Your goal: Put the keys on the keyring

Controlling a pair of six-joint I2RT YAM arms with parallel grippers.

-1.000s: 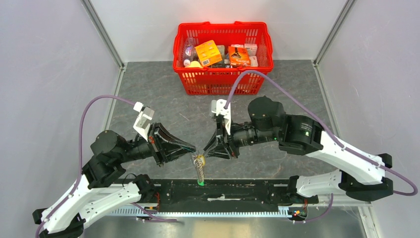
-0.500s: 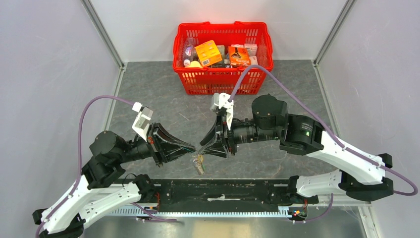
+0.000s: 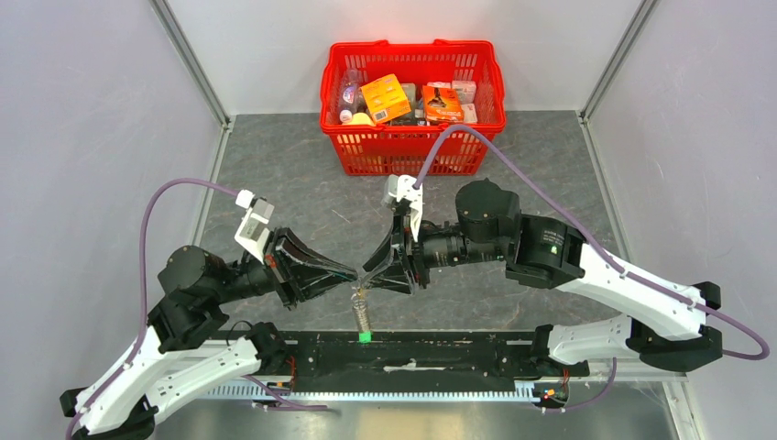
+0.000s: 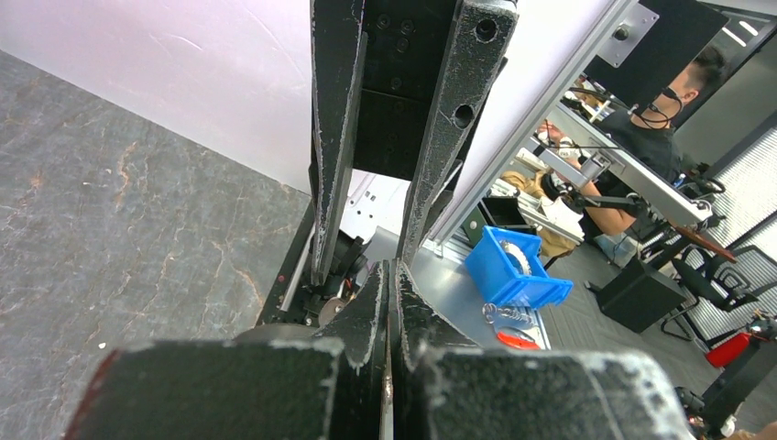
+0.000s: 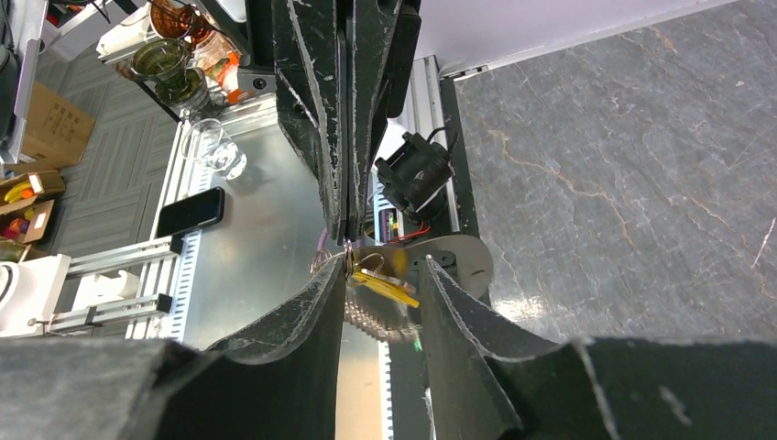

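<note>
Directly under my left end effector (image 3: 355,275), clamped shut on its top, the keyring (image 3: 363,313) hangs long-axis downward, the yellow key (image 5: 389,289) between my right end effector's (image 5: 383,270) parted fingers.

My two arms: white shells, black joints
On my screen the left arm (image 3: 174,367) and right arm (image 3: 632,302) wear white plastic shells on the lower links and round black motor housings higher up, with a small green light (image 3: 552,246) on the right one; a purple cable (image 3: 143,266) loops along each to a white camera bracket (image 3: 254,220). The left gripper (image 3: 353,274) and right gripper (image 3: 366,280) are black tapering wedges, their fingers (image 5: 293,339) scuffed whitish along the edges, with round screw holes (image 4: 483,27) near the base
</note>
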